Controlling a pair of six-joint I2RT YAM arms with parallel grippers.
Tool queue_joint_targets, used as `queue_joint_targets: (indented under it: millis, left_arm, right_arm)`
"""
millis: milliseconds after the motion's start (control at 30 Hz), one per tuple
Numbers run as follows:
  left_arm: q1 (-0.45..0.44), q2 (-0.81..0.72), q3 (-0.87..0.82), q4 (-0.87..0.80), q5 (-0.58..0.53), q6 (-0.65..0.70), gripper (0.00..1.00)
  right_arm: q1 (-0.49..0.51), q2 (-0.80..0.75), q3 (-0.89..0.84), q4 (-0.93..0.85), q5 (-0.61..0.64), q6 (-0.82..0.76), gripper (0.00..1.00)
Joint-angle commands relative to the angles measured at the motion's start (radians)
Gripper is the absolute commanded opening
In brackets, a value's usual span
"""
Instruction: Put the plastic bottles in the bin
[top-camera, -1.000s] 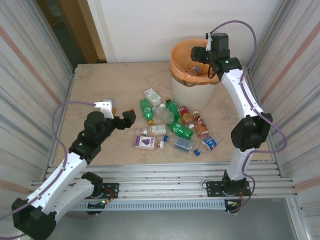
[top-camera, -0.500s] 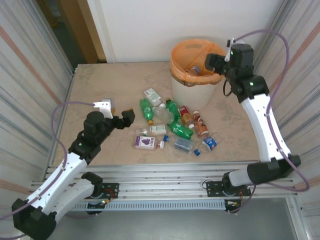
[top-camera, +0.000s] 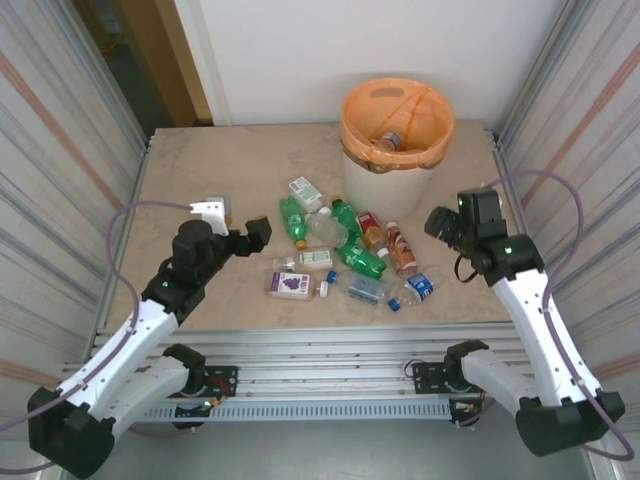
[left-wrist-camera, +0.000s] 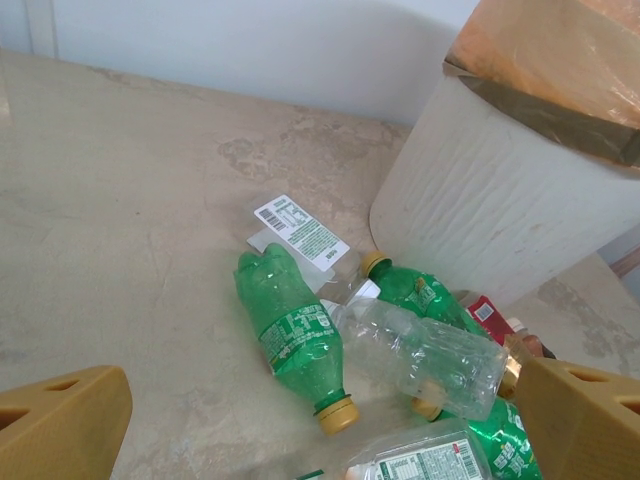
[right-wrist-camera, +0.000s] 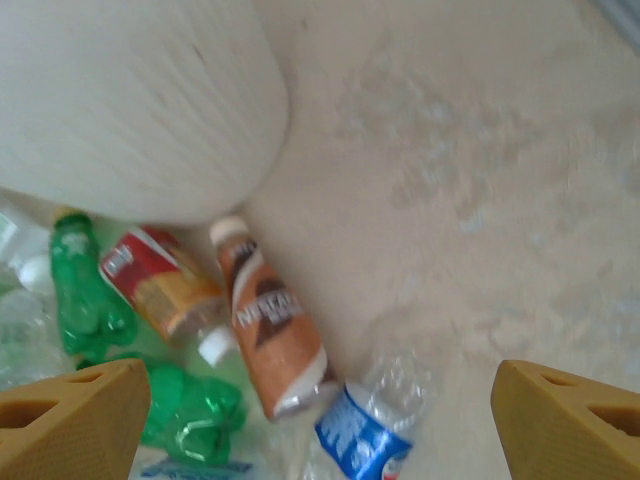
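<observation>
Right hand (right-wrist-camera: 320, 420): released, fingers spread wide, gripping nothing; you have it hovering above the right edge of the pile, touching no bottle.
Left hand (top-camera: 236, 222): also spread wide and empty, held over the bench (top-camera: 200, 170) at the left of the pile and pointed toward the bottles.
Below your right hand: a clear bottle with a blue label (right-wrist-camera: 365, 425) lies just beside a brown-labelled bottle (right-wrist-camera: 265, 330); either looks a fair first pick.
Ahead of your left hand: a green bottle (left-wrist-camera: 290, 325) lies on its side, touching a crushed clear bottle (left-wrist-camera: 425, 355).
Plastic bottles (top-camera: 345, 250): about 12 lie scattered on the bench between the 2 arms, near the foot of the bin.
Bin (top-camera: 385, 185): upright at the far side of the bench, behind the pile, with an orange bag (top-camera: 352, 125) folded over its rim.
Inside the bin: at least 1 bottle (top-camera: 388, 141) shows against the bag; you cannot tell how many more lie under it.
Done: only a small part, judging by what shows in the bin.
Left: nearly the whole pile; neither hand carries anything, so your next step is a fresh grasp.
Risk: the bottles overlap and are crushed, so closing on 1 may nudge its neighbours.
</observation>
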Motion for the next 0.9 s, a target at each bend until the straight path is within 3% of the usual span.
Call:
queue_joint_targets:
  millis: [0, 233, 400, 867]
  left_arm:
    - [0.008, 0.010, -0.011, 0.045, -0.005, -0.022, 0.99]
    - [0.007, 0.050, -0.014, 0.073, -0.003, -0.058, 0.99]
    - [0.010, 0.078, -0.002, 0.075, -0.008, -0.070, 0.99]
    - [0.020, 0.102, -0.004, 0.086, -0.003, -0.086, 0.99]
  right_arm:
    - [0.011, -0.060, -0.088, -0.090, -0.042, 0.152, 0.87]
    - [0.054, -0.152, -0.321, -0.038, -0.165, 0.327, 0.87]
    - [0.100, -0.169, -0.412, 0.000, -0.181, 0.404, 0.87]
    - [0.175, 0.048, -0.423, 0.138, -0.185, 0.416, 0.87]
